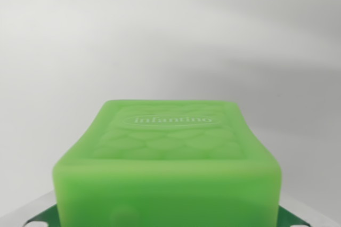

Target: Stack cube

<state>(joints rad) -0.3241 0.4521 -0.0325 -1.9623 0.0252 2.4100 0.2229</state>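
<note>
A soft light-green cube (168,152) fills the lower half of the wrist view, very close to the lens. Its upper face shows a raised scale pattern and the word "infantino". Grey metal slivers with dark green patches (290,219) peek out at both bottom corners, beside the cube's near face. These look like parts of my gripper (166,223), which appears shut on the cube from both sides. The cube's flanks bow inward a little. The fingertips themselves are hidden behind the cube. No second cube is in view.
Behind the cube lies only a plain white-grey surface (170,35) with soft diagonal shadows at the upper right. No other objects or edges show.
</note>
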